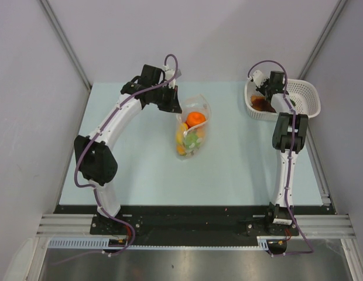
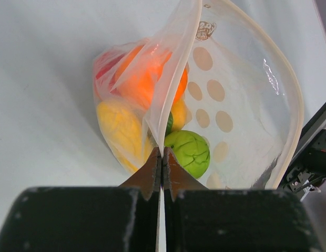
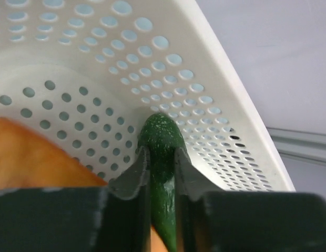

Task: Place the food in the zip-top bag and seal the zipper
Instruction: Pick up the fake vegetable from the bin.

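The clear dotted zip-top bag (image 1: pixel 192 129) lies mid-table with its mouth held open. Inside it are an orange piece (image 1: pixel 195 119), a yellow piece (image 2: pixel 121 128) and a light green piece (image 2: pixel 188 151). My left gripper (image 2: pixel 162 153) is shut on the bag's mouth edge (image 2: pixel 168 89), where the zipper strip runs, and it shows at the bag's far end in the top view (image 1: pixel 171 104). My right gripper (image 3: pixel 162 153) is inside the white basket (image 1: pixel 304 93), shut on a dark green toy vegetable (image 3: pixel 162 137). An orange piece (image 3: pixel 31 157) lies beside it in the basket.
The white perforated basket's wall (image 3: pixel 215 79) stands right behind the dark green piece. The basket sits at the table's far right corner, close to the right edge rail (image 1: pixel 322 175). Grey walls enclose the table on three sides.
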`<state>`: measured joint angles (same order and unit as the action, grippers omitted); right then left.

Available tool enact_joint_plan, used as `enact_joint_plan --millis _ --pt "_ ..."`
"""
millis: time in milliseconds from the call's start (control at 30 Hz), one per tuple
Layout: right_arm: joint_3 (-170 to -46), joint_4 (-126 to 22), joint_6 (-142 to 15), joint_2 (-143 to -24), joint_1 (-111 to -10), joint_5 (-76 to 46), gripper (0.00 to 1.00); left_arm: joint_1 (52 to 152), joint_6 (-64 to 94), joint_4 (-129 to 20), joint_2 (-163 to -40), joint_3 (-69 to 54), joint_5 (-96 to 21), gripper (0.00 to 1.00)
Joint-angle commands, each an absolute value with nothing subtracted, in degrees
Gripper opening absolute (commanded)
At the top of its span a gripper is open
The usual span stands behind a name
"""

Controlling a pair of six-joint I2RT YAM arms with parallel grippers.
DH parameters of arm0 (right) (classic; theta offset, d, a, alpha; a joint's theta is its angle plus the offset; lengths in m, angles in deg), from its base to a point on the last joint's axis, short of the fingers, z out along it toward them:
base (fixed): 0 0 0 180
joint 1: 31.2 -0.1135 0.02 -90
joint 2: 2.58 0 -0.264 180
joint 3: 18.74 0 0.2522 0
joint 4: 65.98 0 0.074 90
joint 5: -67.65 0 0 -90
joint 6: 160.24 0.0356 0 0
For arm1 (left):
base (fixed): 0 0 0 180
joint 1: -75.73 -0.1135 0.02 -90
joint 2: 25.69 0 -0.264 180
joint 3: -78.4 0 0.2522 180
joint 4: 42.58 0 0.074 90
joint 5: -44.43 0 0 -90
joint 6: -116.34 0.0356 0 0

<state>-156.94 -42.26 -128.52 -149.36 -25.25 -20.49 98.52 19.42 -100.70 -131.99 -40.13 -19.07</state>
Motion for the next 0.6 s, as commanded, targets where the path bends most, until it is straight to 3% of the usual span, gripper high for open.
enact_joint_plan --millis 0,67,500,567 --pt "-156.61 -47.63 -127.02 -146.29 -25.49 -21.3 0.06 98.06 19.92 -100.81 -131.78 -42.85 -17.53 0.0" --pt "-154.42 -49.74 -125.61 -144.44 -25.49 -21.21 0.0 98.06 20.01 -100.81 -131.51 -42.76 -17.44 0.0" --pt "-145.88 -56.27 -120.42 -129.58 -25.4 -20.25 0.0 97.97 19.92 -100.02 -130.54 -41.44 -16.56 0.0" --pt "-146.67 -53.64 -120.6 -129.49 -25.31 -20.24 0.22 98.06 19.92 -99.85 -130.55 -41.44 -16.3 0.0"
